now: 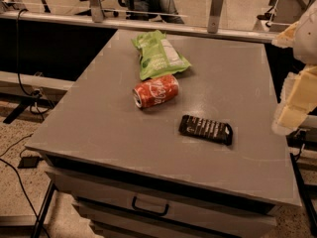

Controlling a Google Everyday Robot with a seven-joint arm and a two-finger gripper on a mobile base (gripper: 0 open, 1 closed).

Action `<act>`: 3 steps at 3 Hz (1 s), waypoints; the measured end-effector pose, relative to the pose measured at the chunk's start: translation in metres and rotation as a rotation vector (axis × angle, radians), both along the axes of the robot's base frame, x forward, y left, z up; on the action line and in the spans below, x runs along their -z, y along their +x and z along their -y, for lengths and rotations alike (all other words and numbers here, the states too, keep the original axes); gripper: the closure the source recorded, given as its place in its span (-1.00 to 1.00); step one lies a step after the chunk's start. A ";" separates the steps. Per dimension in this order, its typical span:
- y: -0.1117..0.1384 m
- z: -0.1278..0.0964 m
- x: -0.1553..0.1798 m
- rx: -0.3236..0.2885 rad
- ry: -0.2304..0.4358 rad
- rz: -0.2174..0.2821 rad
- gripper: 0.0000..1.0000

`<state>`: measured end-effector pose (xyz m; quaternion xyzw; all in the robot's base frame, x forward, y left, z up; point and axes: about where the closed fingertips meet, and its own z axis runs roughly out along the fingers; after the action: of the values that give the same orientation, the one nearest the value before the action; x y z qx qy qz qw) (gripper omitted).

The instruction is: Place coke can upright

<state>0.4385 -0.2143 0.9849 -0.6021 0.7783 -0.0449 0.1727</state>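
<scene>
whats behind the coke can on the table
The green chip bag lies behind the sideways coke can; whether they touch is unclear. Anything under the bag is covered. The gripper is at the view's right edge, off the table.

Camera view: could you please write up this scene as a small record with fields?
coke can: lying on its side, mid-table, silver top toward front-left
chip bag: green, flat, just behind the can
snack bar wrapper: black, flat, front-right of the can
gripper: at the view's right edge, apart from the can
table: gray top, drawer below
</scene>
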 end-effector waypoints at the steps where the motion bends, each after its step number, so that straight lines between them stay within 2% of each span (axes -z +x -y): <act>1: 0.000 -0.001 0.000 -0.008 0.006 -0.001 -1.00; 2: 0.009 -0.022 -0.002 -0.099 0.051 -0.001 -1.00; 3: 0.030 -0.075 0.000 -0.262 0.069 0.005 -1.00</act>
<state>0.4686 -0.1388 0.9852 -0.6920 0.6937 0.0032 0.1997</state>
